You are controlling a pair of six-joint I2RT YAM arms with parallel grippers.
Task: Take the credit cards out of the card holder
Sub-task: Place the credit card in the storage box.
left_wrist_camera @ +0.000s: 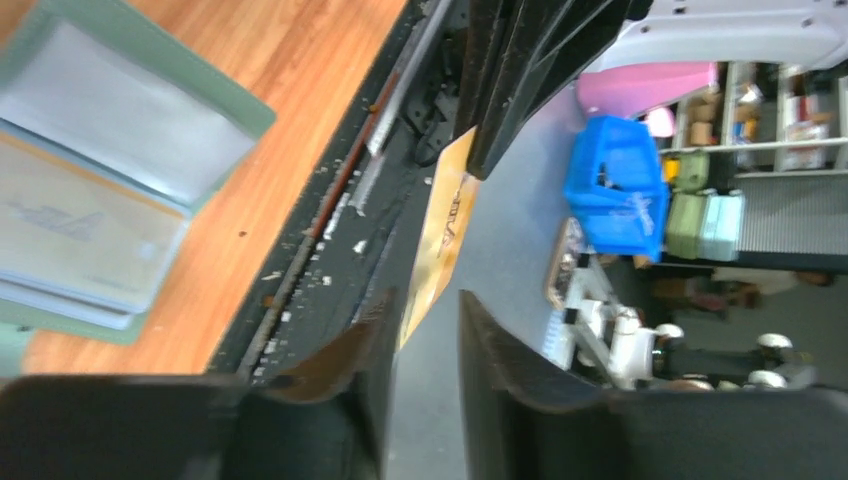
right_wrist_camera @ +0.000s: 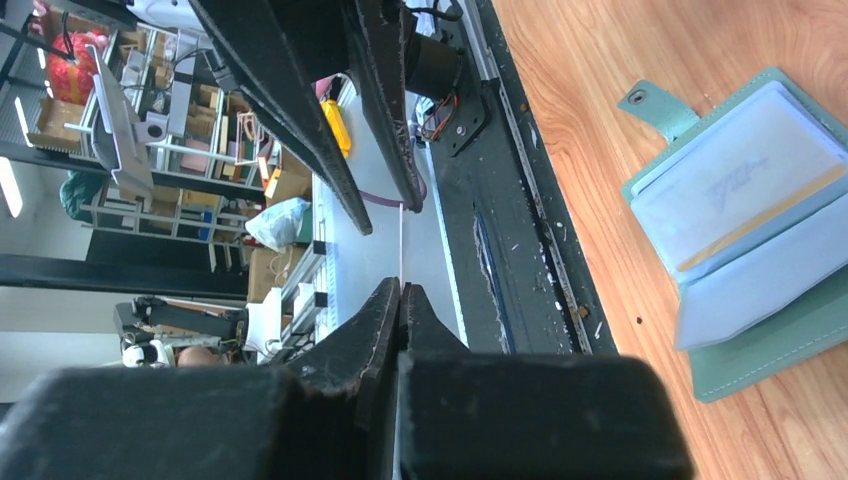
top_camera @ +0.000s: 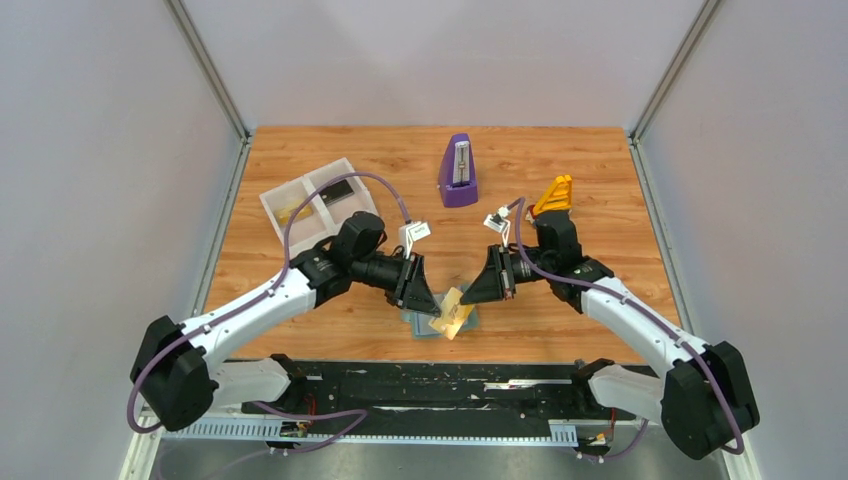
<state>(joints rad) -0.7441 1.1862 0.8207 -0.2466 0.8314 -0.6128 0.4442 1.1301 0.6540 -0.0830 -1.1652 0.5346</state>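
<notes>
One gold card (left_wrist_camera: 445,235) sits clamped in the right tool (right_wrist_camera: 400,300); the left tool (left_wrist_camera: 420,340), slightly apart, should widen before any pull.

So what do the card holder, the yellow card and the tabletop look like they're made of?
The card holder looks like faux leather: matte teal, stitched edges, with clear plastic pockets. The yellow card seems thin stiff plastic, flat and unbent. The tabletop is probably wood-grain laminate, smooth with a slight sheen.

Gold card (left_wrist_camera: 440,232) between parted fingers (left_wrist_camera: 512,372); card holder (left_wrist_camera: 200,80) open.
</notes>
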